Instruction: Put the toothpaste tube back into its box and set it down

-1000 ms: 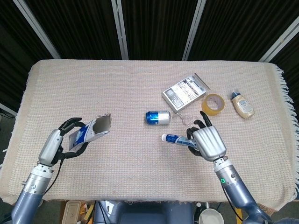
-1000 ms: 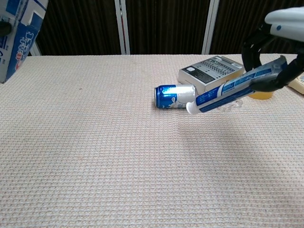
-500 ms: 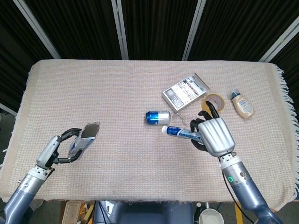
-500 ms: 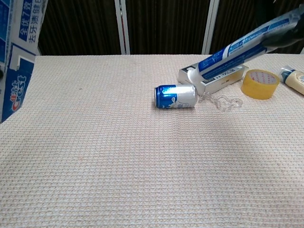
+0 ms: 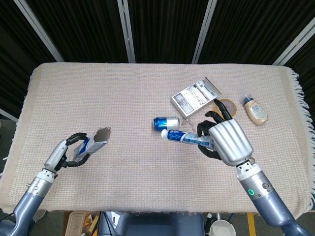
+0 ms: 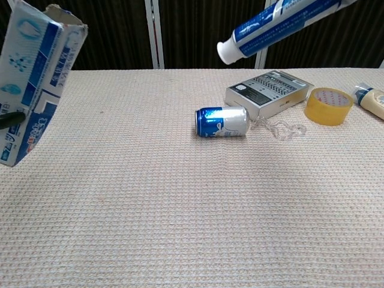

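My right hand [image 5: 224,141] grips a blue and white toothpaste tube [image 5: 185,137] in the air above the table's right middle; its white cap [image 5: 165,133] points left. The chest view shows the tube [image 6: 279,24] high at the top, cap end [image 6: 227,51] lowest. At the left, my left hand [image 5: 71,151] holds the blue and white toothpaste box [image 5: 94,142], whose open end [image 5: 102,133] faces up and to the right. The box [image 6: 33,84] fills the chest view's left edge, its torn open end [image 6: 57,18] on top. A wide gap separates tube and box.
A small blue can [image 5: 165,123] lies on its side at the table's centre. Behind it are a grey printed box [image 5: 195,96], a yellow tape roll [image 5: 225,107], a clear plastic scrap [image 6: 278,127] and a small cream bottle [image 5: 255,110]. The beige cloth [image 5: 128,93] covers the table.
The right hand has lifted the tube higher and carried it left. The left hand has shifted the box and turned its open end more upward and toward the tube.
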Robot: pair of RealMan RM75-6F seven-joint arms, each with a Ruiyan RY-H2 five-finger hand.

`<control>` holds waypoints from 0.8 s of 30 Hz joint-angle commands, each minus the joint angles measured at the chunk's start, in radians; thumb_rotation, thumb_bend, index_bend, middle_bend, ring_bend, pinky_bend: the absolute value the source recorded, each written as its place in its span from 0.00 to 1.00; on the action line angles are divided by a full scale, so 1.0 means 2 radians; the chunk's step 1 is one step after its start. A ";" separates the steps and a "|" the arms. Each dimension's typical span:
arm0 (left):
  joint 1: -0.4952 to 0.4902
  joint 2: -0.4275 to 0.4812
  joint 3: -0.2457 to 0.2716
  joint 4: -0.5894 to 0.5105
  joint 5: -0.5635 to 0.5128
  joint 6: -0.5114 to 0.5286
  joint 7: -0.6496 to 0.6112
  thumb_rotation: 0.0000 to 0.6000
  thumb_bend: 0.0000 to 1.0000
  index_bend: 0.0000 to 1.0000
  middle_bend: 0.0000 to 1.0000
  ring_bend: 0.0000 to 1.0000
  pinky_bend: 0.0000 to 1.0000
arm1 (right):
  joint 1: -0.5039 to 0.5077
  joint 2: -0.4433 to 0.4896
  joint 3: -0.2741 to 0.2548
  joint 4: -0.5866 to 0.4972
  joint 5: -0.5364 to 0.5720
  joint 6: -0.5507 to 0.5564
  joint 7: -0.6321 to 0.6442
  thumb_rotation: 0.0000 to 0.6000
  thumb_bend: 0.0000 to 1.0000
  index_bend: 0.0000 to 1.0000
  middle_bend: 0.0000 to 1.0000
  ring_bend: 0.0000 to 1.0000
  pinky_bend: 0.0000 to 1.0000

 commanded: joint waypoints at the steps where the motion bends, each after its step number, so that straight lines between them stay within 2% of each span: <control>1: -0.018 -0.025 -0.011 -0.001 -0.017 -0.022 0.046 1.00 0.38 0.37 0.36 0.17 0.16 | -0.003 0.017 0.005 0.000 -0.019 -0.008 0.022 1.00 0.43 0.61 0.61 0.28 0.00; 7: -0.040 -0.061 -0.025 -0.002 -0.038 -0.045 0.086 1.00 0.38 0.38 0.36 0.17 0.16 | -0.004 0.030 0.006 0.000 -0.029 -0.011 0.041 1.00 0.43 0.61 0.61 0.28 0.00; 15: -0.063 -0.109 -0.043 0.018 -0.052 -0.059 0.098 1.00 0.38 0.39 0.36 0.17 0.16 | -0.017 0.046 0.004 0.000 -0.053 -0.006 0.075 1.00 0.43 0.61 0.61 0.28 0.00; 24: -0.081 -0.134 -0.048 0.021 -0.059 -0.071 0.130 1.00 0.38 0.39 0.36 0.17 0.16 | -0.018 0.043 0.001 0.000 -0.063 -0.005 0.079 1.00 0.43 0.61 0.61 0.28 0.00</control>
